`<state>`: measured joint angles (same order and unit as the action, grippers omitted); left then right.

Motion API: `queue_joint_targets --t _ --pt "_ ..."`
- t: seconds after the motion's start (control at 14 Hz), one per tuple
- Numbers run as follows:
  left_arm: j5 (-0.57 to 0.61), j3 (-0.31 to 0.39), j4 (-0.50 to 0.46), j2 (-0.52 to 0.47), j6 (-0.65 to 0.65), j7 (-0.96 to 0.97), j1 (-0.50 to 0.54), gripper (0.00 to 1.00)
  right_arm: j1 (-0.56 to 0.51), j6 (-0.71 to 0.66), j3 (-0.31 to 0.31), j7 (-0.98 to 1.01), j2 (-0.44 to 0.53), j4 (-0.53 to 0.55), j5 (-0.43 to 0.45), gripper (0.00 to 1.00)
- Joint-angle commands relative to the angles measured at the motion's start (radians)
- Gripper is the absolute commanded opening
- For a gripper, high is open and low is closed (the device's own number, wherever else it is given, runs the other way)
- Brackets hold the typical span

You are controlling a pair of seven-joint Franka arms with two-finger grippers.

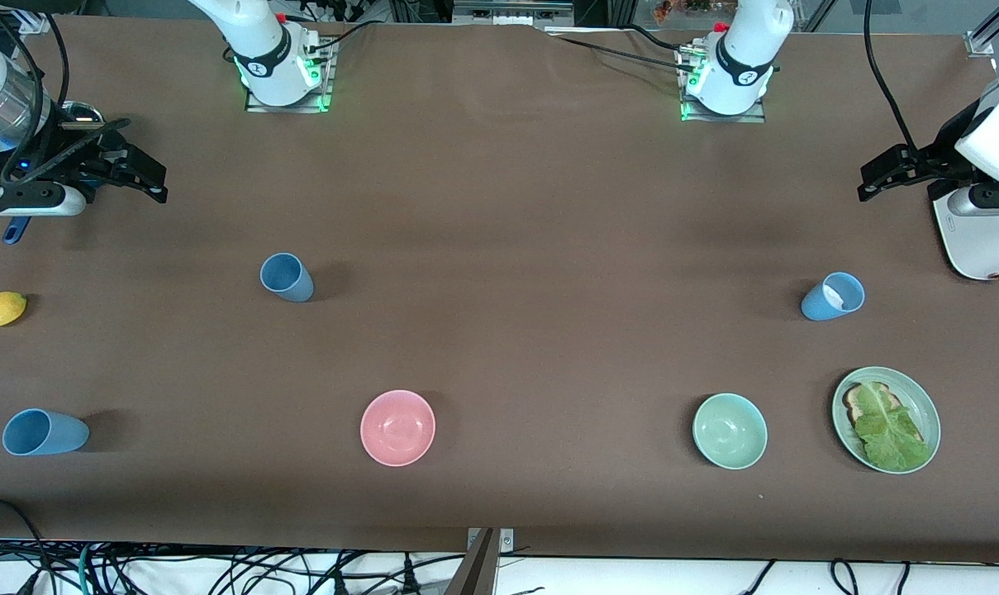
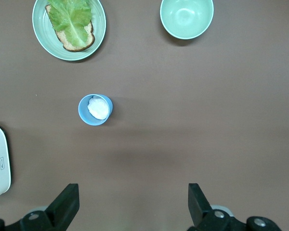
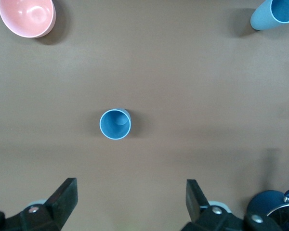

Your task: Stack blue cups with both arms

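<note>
Left claw spread wide and empty, hanging over the brown counter at the left arm's end, just beside a white toaster; fingers parted in the left wrist view with bare counter between them. Right claw equally wide and empty, up over the right arm's end, above a dark-blue saucepan whose handle pokes out below it. Three blue cups, all apart, none stacked: first blue cup with a whitish inside bottom, upright at the left arm's end, nearer the front camera than the left claw; second blue cup upright toward the right arm's end, nearer the camera than the right arm's base; third blue cup nearer the camera again, close to the counter's edge at the right arm's end. Pink bowl and green bowl in the near row, well apart; green plate with toast and lettuce just beside the green bowl; yellow lemon between right claw and third blue cup
</note>
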<state>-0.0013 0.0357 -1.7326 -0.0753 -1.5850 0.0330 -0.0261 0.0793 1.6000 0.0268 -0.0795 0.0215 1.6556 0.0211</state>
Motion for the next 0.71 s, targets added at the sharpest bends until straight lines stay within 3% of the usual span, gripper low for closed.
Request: queue_joint_targets --t 0.0,0.64 --pt "0.017 0.001 0.015 0.000 0.020 -0.002 0.002 1.00 0.000 -0.029 0.007 -0.014 -0.014 -0.034 0.016 1.00" --pt "0.021 0.001 0.022 0.014 0.014 -0.004 0.006 1.00 -0.001 -0.025 0.005 -0.010 -0.015 -0.030 0.013 1.00"
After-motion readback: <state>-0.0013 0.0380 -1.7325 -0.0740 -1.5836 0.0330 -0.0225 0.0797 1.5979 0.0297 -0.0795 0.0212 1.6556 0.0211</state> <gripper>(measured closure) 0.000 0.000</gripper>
